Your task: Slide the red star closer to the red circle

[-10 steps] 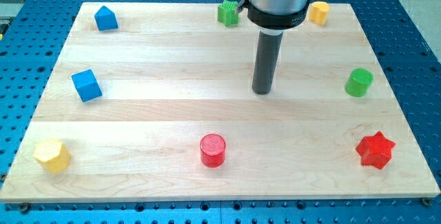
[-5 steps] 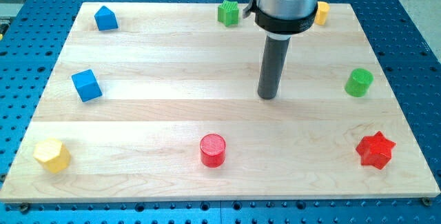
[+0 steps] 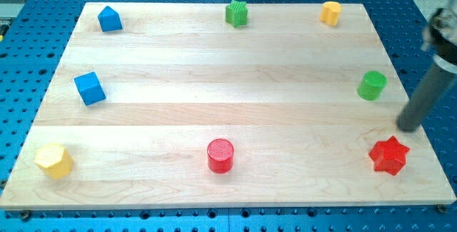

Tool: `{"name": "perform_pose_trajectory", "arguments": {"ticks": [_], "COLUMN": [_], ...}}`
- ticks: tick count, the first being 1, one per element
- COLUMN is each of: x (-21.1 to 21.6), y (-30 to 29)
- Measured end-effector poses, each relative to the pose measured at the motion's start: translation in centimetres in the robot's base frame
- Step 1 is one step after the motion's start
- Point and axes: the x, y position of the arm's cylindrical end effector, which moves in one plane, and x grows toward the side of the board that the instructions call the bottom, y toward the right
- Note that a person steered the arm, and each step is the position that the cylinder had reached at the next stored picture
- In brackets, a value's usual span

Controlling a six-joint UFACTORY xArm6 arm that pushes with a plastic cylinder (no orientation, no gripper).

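The red star (image 3: 389, 155) lies near the board's bottom right corner. The red circle (image 3: 221, 155) stands at the bottom middle, well to the star's left. My tip (image 3: 409, 127) is at the view's right edge, just above and to the right of the red star, a short gap apart from it, and below and right of the green cylinder (image 3: 371, 85). The rod looks motion-blurred.
A green star (image 3: 236, 13) and a yellow block (image 3: 330, 12) sit along the top edge. A blue house-shaped block (image 3: 109, 19) is at top left, a blue cube (image 3: 90, 88) at left, a yellow hexagon (image 3: 54, 160) at bottom left. The wooden board (image 3: 228, 82) ends close to the star.
My tip has swept from the board's upper middle far to the right and down, ending beside the red star. No block has moved.
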Motion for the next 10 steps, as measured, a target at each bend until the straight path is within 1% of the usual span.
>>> {"name": "perform_pose_trajectory", "arguments": {"ticks": [1,2,3,4,5,6,7,8,9,10], "x": [4.0,7.0,7.4,7.5,7.4,4.8,4.8,4.8,4.7,2.2], "y": [-0.4,-4.2,-10.2,-10.0,-4.5,-6.5,-17.9,-26.8,-19.9,-16.8]}}
